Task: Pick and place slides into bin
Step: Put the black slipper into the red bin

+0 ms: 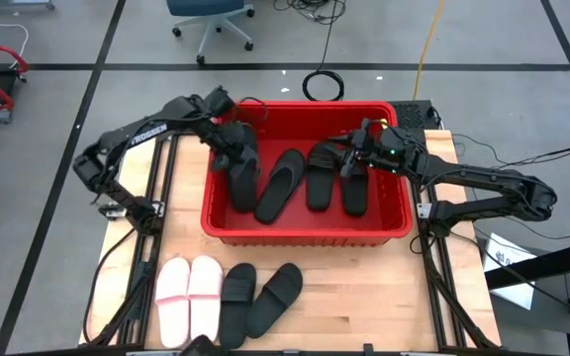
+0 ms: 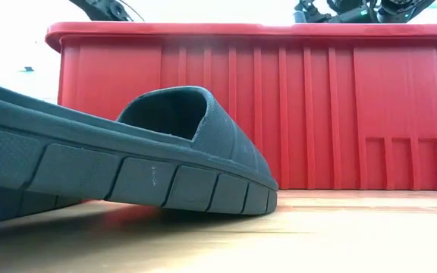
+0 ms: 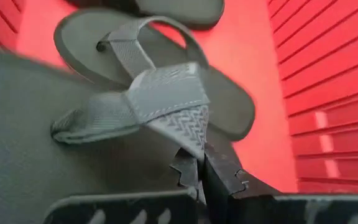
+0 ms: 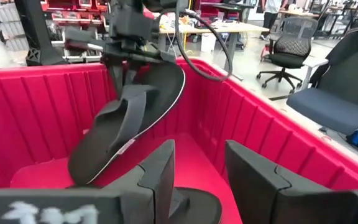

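Over the red bin [image 1: 305, 229] both my arms reach in from the two sides of the table. My left gripper [image 1: 234, 148] is at the bin's left end, wrist bent down, and its fingers [image 3: 188, 171] are pinched shut on the strap of a black thong flip-flop [image 3: 160, 102]; in the right wrist view that flip-flop [image 4: 129, 121] hangs tilted, toe end up, heel near the bin floor. A second thong flip-flop [image 3: 135, 50] lies flat under it on the red floor. My right gripper [image 1: 356, 158] hovers over the right half of the bin, forearm stretched across the rim, and its fingers [image 4: 160, 171] stand apart with nothing between them, above a black slide.

Writing: white letters run along my left upper arm [image 1: 146, 129], spelling "TROSSEN". A white label lies by the table's right edge [image 1: 508, 255], unreadable.

Count: four black sandals in the bin, the one I hold, one slanted beside it [image 1: 280, 183], and two side by side on the right [image 1: 321, 178] [image 1: 354, 190]. Four more sit on the wooden table [image 1: 364, 297] in front of the bin: a pale pink pair [image 1: 190, 287] and a black wide-strap pair [image 1: 259, 297], one of which fills the low view [image 2: 120, 152] before the bin wall [image 2: 340, 114]
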